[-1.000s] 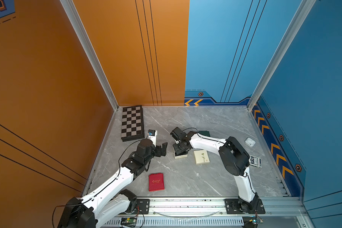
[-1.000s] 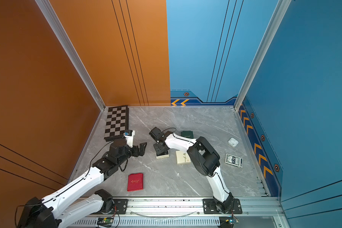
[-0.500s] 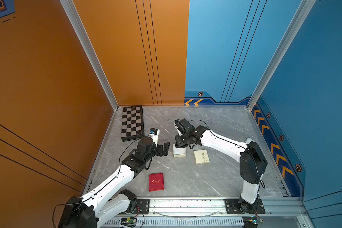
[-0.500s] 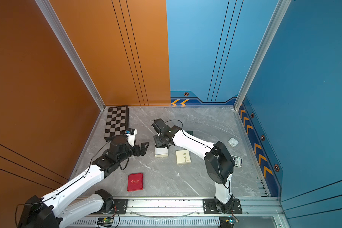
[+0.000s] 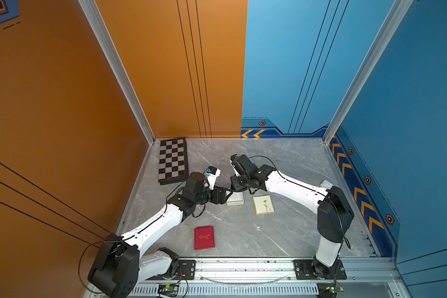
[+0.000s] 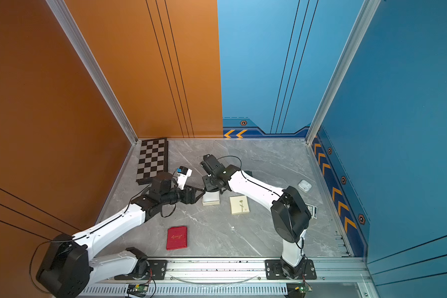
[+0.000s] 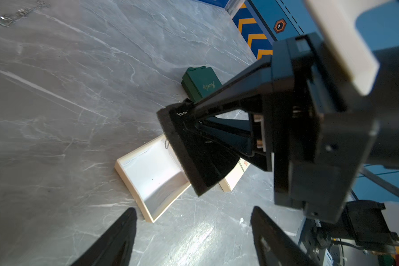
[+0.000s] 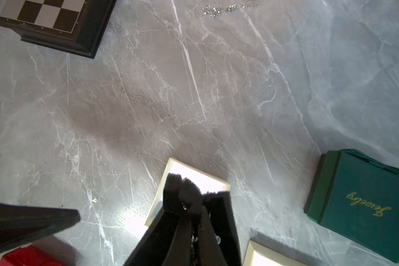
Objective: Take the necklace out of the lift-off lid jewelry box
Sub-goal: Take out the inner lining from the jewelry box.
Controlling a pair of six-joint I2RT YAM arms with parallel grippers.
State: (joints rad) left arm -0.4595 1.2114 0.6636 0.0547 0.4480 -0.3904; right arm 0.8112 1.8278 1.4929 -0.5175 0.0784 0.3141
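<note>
Grey marble desk [image 5: 281, 232], chessboard [image 5: 172, 160] at its far left. Mid-desk sits an open cream jewelry box [image 5: 235, 200], its lid [image 5: 263, 204] just beside. Over the box, the right jaws are clamped on a black foam insert [image 7: 182, 156] with the thin necklace chain [image 7: 166, 145] dangling from it. The left jaws stand wide apart, empty. Another silver chain [image 8: 228, 9] lies farther back.

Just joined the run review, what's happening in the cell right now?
The right gripper is shut on the black foam insert, with a necklace chain showing on it, held tilted over the open cream box. The left gripper is open beside the box, holding nothing. The lid lies next to it.
</note>
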